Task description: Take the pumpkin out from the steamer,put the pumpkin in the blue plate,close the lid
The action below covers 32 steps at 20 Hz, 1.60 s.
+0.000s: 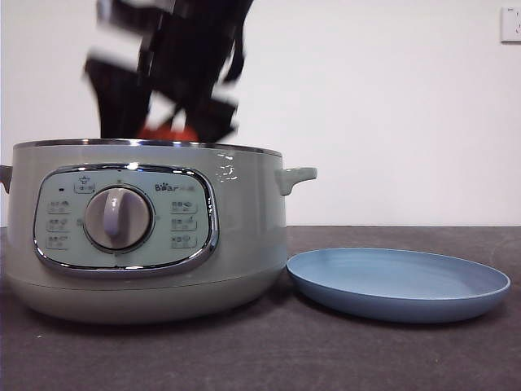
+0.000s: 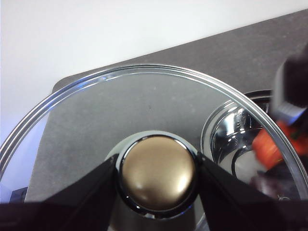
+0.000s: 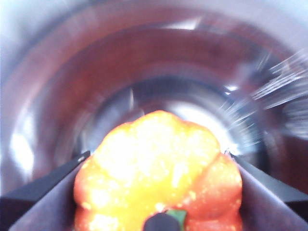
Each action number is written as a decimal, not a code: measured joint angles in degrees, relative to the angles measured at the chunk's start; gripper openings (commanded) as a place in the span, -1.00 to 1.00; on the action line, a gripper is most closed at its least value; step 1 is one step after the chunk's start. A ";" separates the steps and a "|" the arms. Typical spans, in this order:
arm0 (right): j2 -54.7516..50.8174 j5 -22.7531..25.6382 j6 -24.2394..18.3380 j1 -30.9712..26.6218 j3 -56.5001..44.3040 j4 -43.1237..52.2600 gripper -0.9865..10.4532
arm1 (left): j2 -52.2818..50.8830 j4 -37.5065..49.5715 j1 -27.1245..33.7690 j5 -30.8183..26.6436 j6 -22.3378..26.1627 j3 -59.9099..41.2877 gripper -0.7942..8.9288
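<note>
The sage-green steamer (image 1: 146, 228) stands at the left of the table with no lid on it. My right gripper (image 1: 167, 122) reaches into its top and is shut on the orange-red pumpkin (image 3: 159, 173), which just shows above the rim (image 1: 167, 132). The right wrist view is blurred and shows the shiny inner bowl (image 3: 144, 62) behind the pumpkin. My left gripper (image 2: 158, 177) is shut on the lid's knob (image 2: 158, 175) and holds the glass lid (image 2: 96, 115) up beside the steamer. Through the glass I see the pot's inside (image 2: 231, 139) and the pumpkin (image 2: 269, 147). The blue plate (image 1: 399, 283) lies right of the steamer.
The dark table top (image 1: 326, 358) runs under the steamer and the plate. A white wall (image 1: 391, 106) is behind, with a socket (image 1: 510, 23) at the top right. The steamer's right handle (image 1: 297, 175) sticks out above the plate's left edge.
</note>
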 measured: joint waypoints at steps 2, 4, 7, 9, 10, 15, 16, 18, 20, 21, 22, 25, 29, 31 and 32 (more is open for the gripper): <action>-7.37 -0.02 0.00 -1.40 0.24 -5.53 -0.84 | 1.97 0.37 0.00 0.09 0.00 0.00 -0.85; -13.49 0.00 0.02 -4.87 0.24 -14.05 -0.84 | 3.76 0.79 0.00 1.16 0.02 0.00 -0.85; -19.28 0.22 1.18 -10.14 0.26 -24.63 -0.84 | 5.38 2.93 -0.02 6.14 0.15 0.00 -0.85; -21.46 0.92 2.32 -12.81 0.24 -28.24 -0.85 | 6.25 4.28 -0.07 6.47 0.61 0.00 -0.85; -21.99 2.64 3.26 -14.03 0.24 -30.67 -0.85 | 6.43 5.01 -0.07 6.62 0.74 0.00 -0.85; -26.40 8.76 7.98 -16.13 -12.96 -28.44 -0.85 | 6.82 7.67 -0.07 9.22 1.07 0.00 -0.85; -28.37 8.76 8.83 -16.09 -17.84 -25.18 -0.85 | 7.02 8.07 -0.07 9.20 1.07 0.00 -0.85; -31.71 8.76 10.21 -16.09 -27.04 -18.78 -0.85 | 7.17 8.15 -0.07 10.14 1.07 0.00 -0.85; -33.09 8.76 10.91 -16.11 -35.67 -10.97 -0.84 | 7.61 8.13 -0.09 10.97 1.07 0.00 -0.85; -33.07 8.76 11.10 -16.11 -39.12 -7.26 -0.83 | 7.87 8.13 -0.07 11.32 1.07 0.00 -0.85; -32.85 8.76 11.19 -16.35 -42.58 -3.19 -0.83 | 8.11 8.11 -0.07 11.96 1.07 0.00 -0.85; -30.99 8.61 11.28 -17.35 -48.02 6.93 -0.81 | 8.28 8.13 -0.07 13.14 1.07 0.00 -0.85; -27.58 7.98 11.21 -20.26 -48.04 13.38 -0.48 | 8.28 8.13 -0.07 13.33 1.07 0.00 -0.85; -25.29 5.40 10.60 -22.08 -48.04 13.79 -0.48 | 8.28 8.13 -0.07 13.42 1.07 0.00 -0.85; -24.55 4.52 10.45 -22.71 -48.04 14.14 -0.49 | 8.33 8.15 -0.07 13.46 1.07 0.00 -0.85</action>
